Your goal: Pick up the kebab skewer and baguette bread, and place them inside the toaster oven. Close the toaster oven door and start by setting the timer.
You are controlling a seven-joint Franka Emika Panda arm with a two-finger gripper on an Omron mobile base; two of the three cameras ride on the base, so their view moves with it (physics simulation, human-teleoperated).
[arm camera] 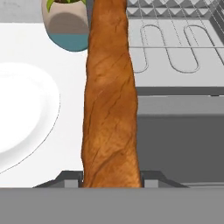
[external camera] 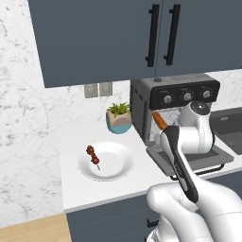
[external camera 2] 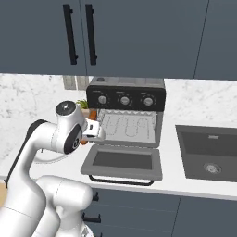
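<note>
The orange-brown baguette bread (arm camera: 111,100) runs up the middle of the hand view, and my gripper (arm camera: 111,181) is shut on its near end. In the left base view the baguette bread (external camera: 159,120) sticks up at the left front corner of the toaster oven (external camera: 175,97). The toaster oven door (external camera: 189,160) lies dropped open, level with the counter, and the wire rack (arm camera: 175,43) shows inside. The kebab skewer (external camera: 93,156) lies on a white plate (external camera: 116,168) to the left of the oven. In the right base view my gripper (external camera 2: 96,129) hangs over the door's left edge.
A potted plant (external camera: 119,118) stands behind the plate, close to the oven's left side. A sink (external camera 2: 208,152) is set into the counter right of the oven. Dark wall cabinets (external camera: 118,33) hang above. My own arm crosses in front of the open door.
</note>
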